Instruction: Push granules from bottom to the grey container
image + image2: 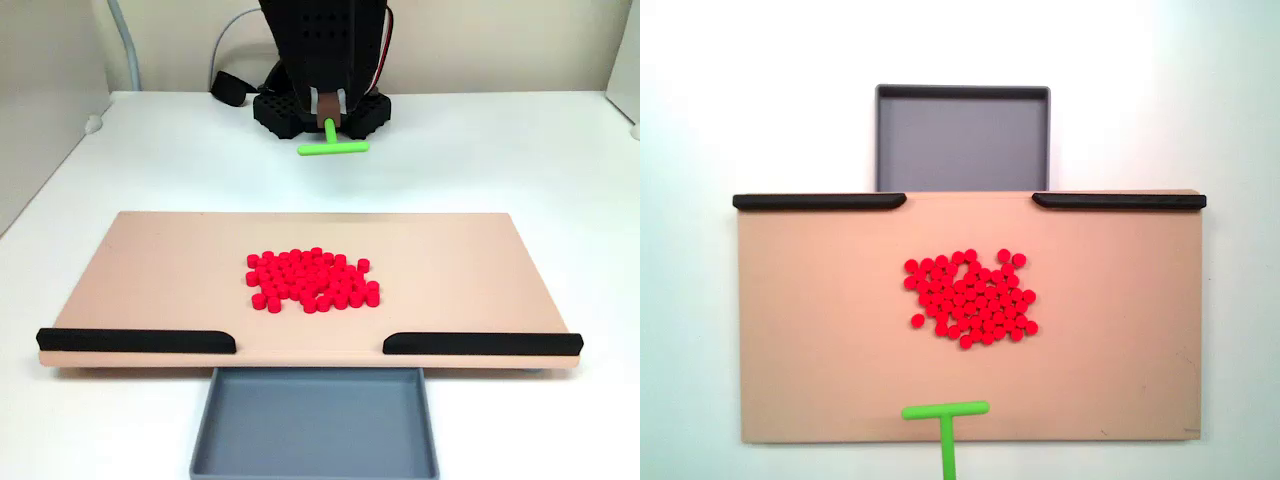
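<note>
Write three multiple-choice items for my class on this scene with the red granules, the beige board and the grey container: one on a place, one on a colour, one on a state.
1. Where do the granules lie?
A. In one cluster near the middle of the beige board
B. Inside the grey container
C. On the white table beside the board

2. What colour is the T-shaped tool?
A. Black
B. Green
C. Blue

3. What state is the grey container in?
A. Full of granules
B. Tipped on its side
C. Empty, lying flat at the gap between the two black strips

Answers:
1 A: both fixed views show the red cluster on the board.
2 B: the bar and stem are bright green.
3 C: its floor shows bare grey, with no red in it.
</note>
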You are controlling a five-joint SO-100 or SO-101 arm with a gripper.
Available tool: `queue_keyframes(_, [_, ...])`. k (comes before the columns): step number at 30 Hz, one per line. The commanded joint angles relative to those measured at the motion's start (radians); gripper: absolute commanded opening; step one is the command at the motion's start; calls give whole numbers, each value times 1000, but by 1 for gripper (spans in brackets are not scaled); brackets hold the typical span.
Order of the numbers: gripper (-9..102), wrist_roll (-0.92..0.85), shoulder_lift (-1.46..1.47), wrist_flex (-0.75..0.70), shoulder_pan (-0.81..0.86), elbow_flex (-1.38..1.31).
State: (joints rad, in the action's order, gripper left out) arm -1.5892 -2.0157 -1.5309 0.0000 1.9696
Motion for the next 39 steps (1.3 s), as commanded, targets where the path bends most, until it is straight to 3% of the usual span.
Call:
queue_keyframes(1, [0, 49, 75, -9, -29, -52])
queue_keyframes(39, [0, 43, 74, 2, -29, -52])
